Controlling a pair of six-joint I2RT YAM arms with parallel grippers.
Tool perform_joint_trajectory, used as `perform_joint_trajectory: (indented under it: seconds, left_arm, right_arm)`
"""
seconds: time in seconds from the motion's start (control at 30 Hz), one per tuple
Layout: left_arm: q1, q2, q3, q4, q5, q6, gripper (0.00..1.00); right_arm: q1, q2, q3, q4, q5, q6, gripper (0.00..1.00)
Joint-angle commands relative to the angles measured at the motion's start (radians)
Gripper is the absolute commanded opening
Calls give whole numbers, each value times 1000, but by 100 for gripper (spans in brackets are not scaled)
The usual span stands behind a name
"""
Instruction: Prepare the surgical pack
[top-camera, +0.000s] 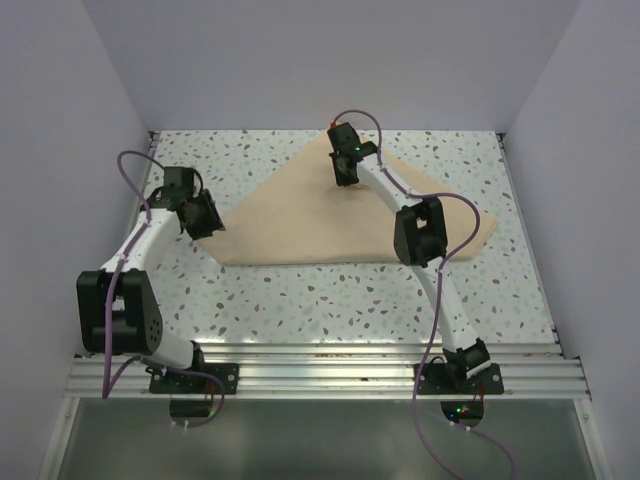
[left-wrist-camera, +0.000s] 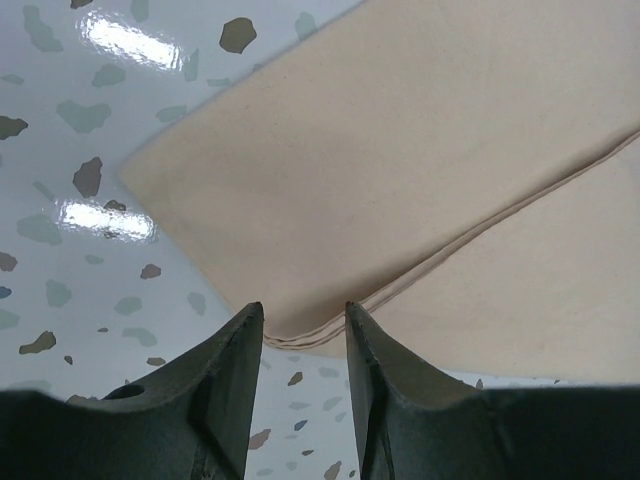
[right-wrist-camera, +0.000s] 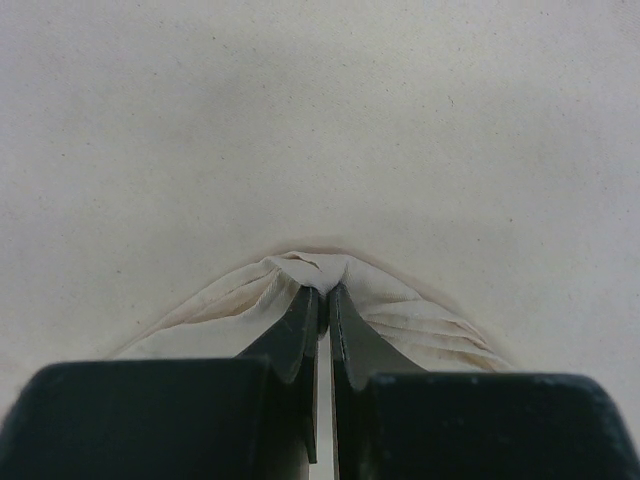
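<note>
- Surgical pack: tan cloth folded over into a broad triangle, lying flat on the speckled worktop. No tray shows.
- Right pincer: clamped on a puckered pinch of cloth near the pack's far point.
- Left pincer: half spread and holding nothing, poised just off the pack's left corner, where two hemmed layers meet.
- Handling, judged: light and limp, with no stiffness. It will sag and drag wherever you lift it, and the layers may slip apart.
- Take hold at the hems or corners, with both layers together. Pinch deep, since a shallow bite on thin fabric could slide out.
</note>
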Motion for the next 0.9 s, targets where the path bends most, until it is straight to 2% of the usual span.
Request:
perform_joint_trajectory:
  seconds: [0.0, 0.33, 0.43, 0.47, 0.53, 0.57, 0.67, 0.8, 0.87]
  left_arm:
    - [8, 9, 32, 5, -12, -14, 43]
    - [9, 23, 30, 3, -7, -19, 43]
    - [11, 27, 30, 3, -4, -20, 43]
    - [11, 29, 30, 3, -4, -22, 43]
    - [11, 32, 30, 3, -3, -22, 43]
    - [13, 33, 31, 3, -3, -25, 43]
    - [17, 35, 28, 6, 0, -31, 44]
    - [26, 49, 33, 12, 0, -37, 45]
    - [32, 56, 35, 14, -1, -40, 45]
  right_arm:
    - [-3, 28, 44, 52, -32, 6, 1]
    - [-7, 32, 50, 58, -39, 12, 6]
    - [-7, 28, 64, 55, -41, 15, 16]
    - [-7, 26, 73, 50, -39, 20, 26]
    - [-9, 8, 93, 44, -30, 32, 35]
    - [-13, -5, 98, 46, -26, 46, 45]
    - [-39, -77, 83, 50, -55, 87, 55]
    - [-67, -164, 8, 36, -137, 144, 56]
    - [-67, -201, -60, 45, -174, 138, 52]
